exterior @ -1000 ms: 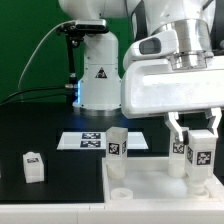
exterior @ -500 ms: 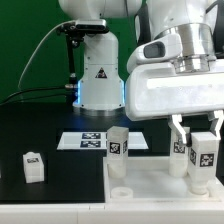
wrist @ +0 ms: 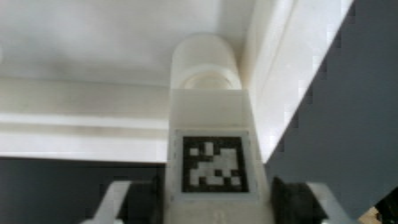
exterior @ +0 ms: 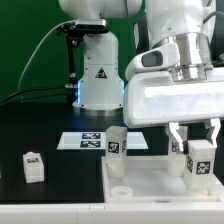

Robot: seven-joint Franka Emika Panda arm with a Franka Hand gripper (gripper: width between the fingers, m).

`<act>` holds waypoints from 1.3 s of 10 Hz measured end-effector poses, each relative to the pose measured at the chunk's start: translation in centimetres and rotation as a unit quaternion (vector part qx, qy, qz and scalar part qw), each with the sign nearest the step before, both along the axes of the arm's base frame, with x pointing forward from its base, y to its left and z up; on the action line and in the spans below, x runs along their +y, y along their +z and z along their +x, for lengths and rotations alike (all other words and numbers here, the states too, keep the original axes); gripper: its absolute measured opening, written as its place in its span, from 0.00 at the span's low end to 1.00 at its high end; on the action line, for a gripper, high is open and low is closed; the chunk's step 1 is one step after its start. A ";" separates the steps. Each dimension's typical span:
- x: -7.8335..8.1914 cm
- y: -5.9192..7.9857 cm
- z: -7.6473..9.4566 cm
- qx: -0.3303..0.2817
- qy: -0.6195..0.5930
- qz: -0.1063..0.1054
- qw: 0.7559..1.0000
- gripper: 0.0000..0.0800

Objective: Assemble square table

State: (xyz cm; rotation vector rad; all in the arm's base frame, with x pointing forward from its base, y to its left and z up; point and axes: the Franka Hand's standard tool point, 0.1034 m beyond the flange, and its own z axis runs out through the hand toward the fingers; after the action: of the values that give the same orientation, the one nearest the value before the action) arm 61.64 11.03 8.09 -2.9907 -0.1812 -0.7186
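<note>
Gripper (exterior: 197,143) clamped on upright leg (exterior: 198,160) at lower right, held vertical to seat into slab (exterior: 150,185) corner socket.

Tool (exterior: 196,150) downward, clamped on leg (exterior: 197,163)

You won't find readable words or numbers here. Black-and-white marker tags sit on the held table leg (exterior: 199,158), the upright leg (exterior: 116,142), the loose leg (exterior: 33,165) and the marker board (exterior: 92,142). The robot base (exterior: 97,72) carries a black triangular warning sign (exterior: 98,73), its symbol too small to read.
</note>
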 end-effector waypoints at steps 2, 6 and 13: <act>0.0 0.0 0.1 -0.005 -0.001 0.000 1.000 0.36; 0.0 -0.1 0.0 -0.005 0.000 -0.001 1.000 0.61; 0.6 0.5 1.1 0.213 -0.032 0.029 0.976 0.81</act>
State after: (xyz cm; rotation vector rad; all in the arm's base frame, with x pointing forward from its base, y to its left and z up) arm 62.71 11.59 8.55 -3.0154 -0.0409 -0.0699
